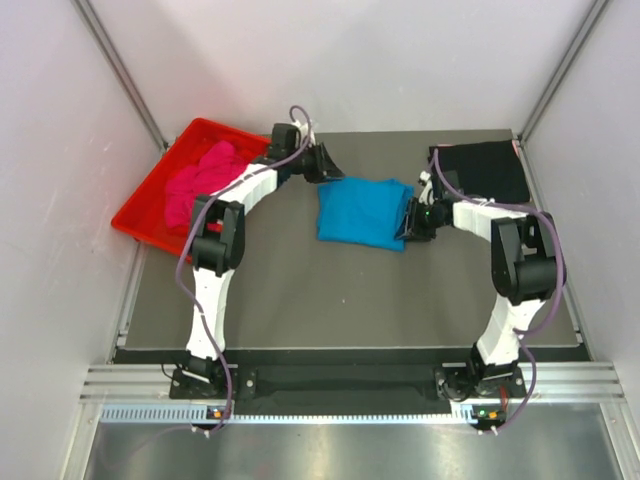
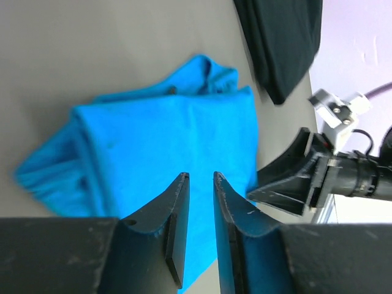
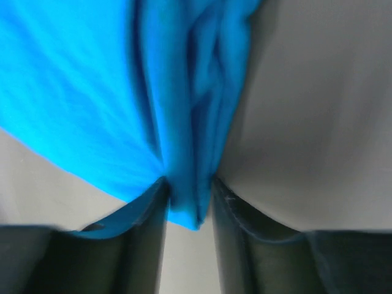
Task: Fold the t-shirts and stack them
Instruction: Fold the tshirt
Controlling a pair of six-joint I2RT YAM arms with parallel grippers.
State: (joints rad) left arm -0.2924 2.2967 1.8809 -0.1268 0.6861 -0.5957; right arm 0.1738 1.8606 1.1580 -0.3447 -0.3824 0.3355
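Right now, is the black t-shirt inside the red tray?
No, the black t-shirt lies on the table far right, while the red tray holds the pink t-shirt.

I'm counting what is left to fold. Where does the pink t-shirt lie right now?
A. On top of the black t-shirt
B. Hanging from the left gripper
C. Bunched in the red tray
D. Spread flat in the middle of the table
C: the top view shows the pink t-shirt lying crumpled inside the red tray at the table's far left corner, with no gripper on it.
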